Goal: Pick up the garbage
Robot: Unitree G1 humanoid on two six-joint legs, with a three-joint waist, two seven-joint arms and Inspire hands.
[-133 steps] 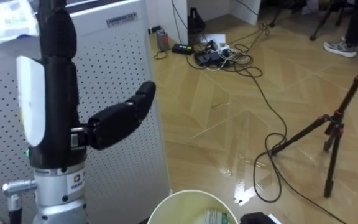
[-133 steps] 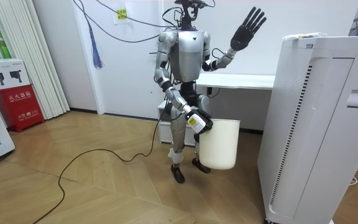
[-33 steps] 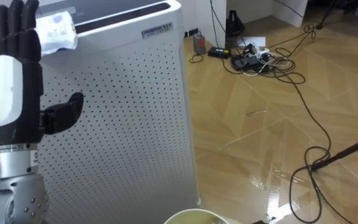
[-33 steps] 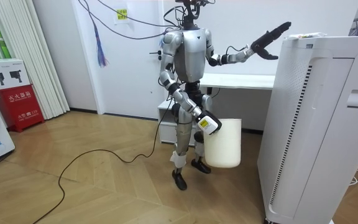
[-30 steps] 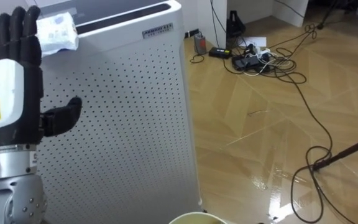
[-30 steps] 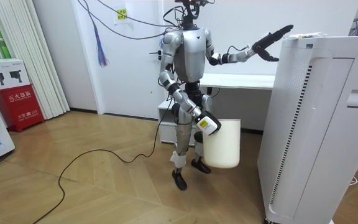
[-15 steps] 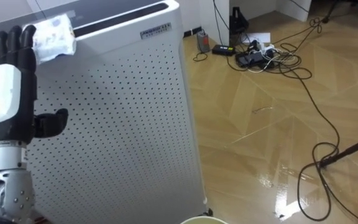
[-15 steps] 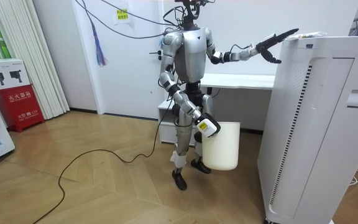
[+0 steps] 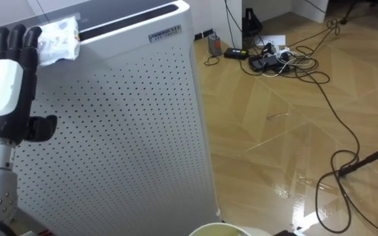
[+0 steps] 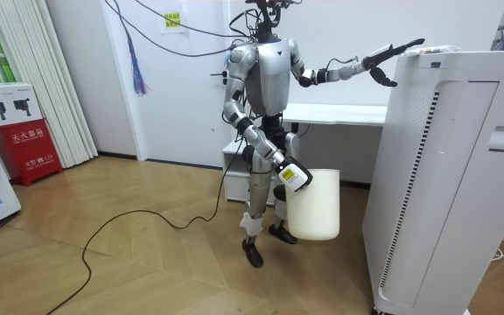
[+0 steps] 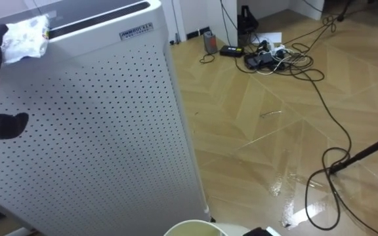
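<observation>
The left hand (image 9: 2,85) is held up with its back to the camera. Its fingers are straight and close side by side, and the thumb sticks out to the side. It holds nothing.

The garbage (image 9: 58,34) is a crumpled white wrapper. It lies just past the tips of the left hand's fingers, a little to their right, on top of the tall white box (image 9: 123,131). One fingertip shows right at the wrapper's edge, but I cannot tell if it touches. The box's side with the little holes is right behind the hand and goes down far below it.

The right hand (image 10: 290,175) is low, down by the robot's hip, at the rim of the white bin (image 10: 315,206). The bin hangs beside the robot's legs. This hand's fingers are closed on the bin, holding it.

There is one piece of garbage, one bin and one white box. One heap of cables (image 9: 268,59) lies on the floor, far off to the right of the left hand.
</observation>
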